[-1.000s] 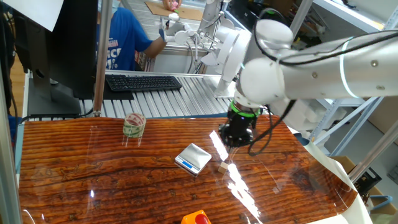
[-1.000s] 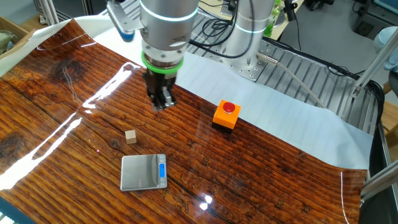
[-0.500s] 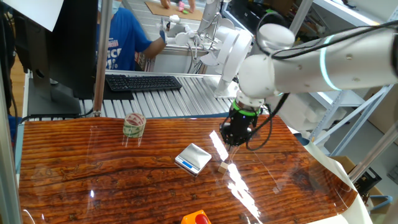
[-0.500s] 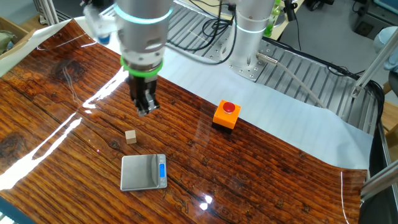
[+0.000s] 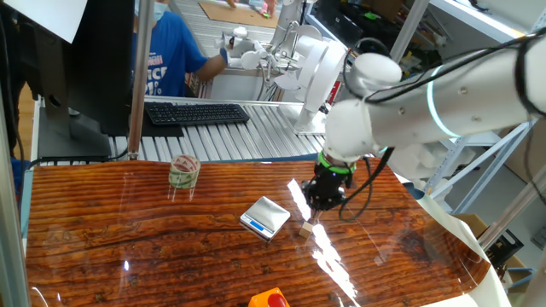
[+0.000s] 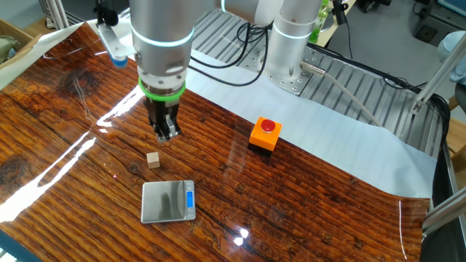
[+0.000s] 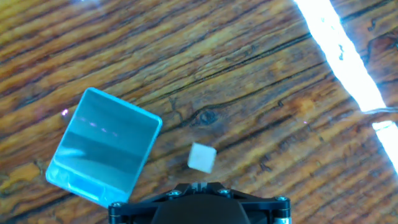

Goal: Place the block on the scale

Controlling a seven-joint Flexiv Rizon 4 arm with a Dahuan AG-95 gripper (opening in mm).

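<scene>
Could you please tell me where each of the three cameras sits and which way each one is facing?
One fixed view: at the table's front, facing a keyboard behind; arm enters from right, gripper above the block.
The other fixed view: high on the opposite side, facing the arm's base; gripper above the block, beside an orange button box.
Hand view: on the hand, looking straight down; only the dark gripper base shows.
All three share the block and the scale.

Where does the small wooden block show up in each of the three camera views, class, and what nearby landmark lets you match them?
One fixed view: the block lies right of centre, below the pincer.
The other fixed view: the block lies left of centre.
Hand view: the block lies low, near centre.
Shared landmark: the scale beside it.
</scene>
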